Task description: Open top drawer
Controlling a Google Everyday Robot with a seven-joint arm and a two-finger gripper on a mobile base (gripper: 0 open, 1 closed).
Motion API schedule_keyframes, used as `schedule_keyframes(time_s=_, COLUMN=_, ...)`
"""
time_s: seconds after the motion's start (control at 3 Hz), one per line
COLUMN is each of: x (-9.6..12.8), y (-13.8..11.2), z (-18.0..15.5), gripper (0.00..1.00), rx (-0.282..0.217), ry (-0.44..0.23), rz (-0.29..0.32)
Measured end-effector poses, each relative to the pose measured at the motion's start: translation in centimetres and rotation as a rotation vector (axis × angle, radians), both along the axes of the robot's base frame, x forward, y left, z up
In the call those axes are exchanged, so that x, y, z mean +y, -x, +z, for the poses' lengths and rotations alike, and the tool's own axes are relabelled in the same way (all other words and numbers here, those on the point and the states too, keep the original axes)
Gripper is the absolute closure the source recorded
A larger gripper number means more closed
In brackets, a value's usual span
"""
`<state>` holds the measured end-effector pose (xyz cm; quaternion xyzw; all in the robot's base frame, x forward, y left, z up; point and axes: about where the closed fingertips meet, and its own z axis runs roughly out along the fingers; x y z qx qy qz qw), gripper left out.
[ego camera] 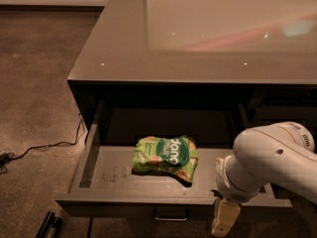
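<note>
Green snack bag [166, 155]; black cable [44, 148] on carpet [34, 58]; glossy countertop [198, 33].

A snack bag [166, 155] lies in the top drawer [111, 171], gripper [224, 221] before it.

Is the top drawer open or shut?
Open. The top drawer sticks out, its floor and a green snack bag showing. The claw hangs at its front edge, right of the handle.
</note>
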<state>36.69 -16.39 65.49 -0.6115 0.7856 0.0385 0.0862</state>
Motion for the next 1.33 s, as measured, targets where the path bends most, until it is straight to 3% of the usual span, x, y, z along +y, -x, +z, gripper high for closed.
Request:
schedule_keyframes(time_s=0.33, x=0.6, y=-0.7, z=0.2, gripper=0.0, rx=-0.016, ry=-0.024, rz=0.02)
schedule_keyframes(time_s=0.67, x=1.5, y=-1.9, z=1.8, gripper=0.0, rx=-0.075, ry=-0.043, rz=0.044)
schedule_keyframes(time_s=1.33, x=2.2, y=-4.1, z=4.1, gripper=0.0, rx=-0.154, ry=-0.022, rz=0.069)
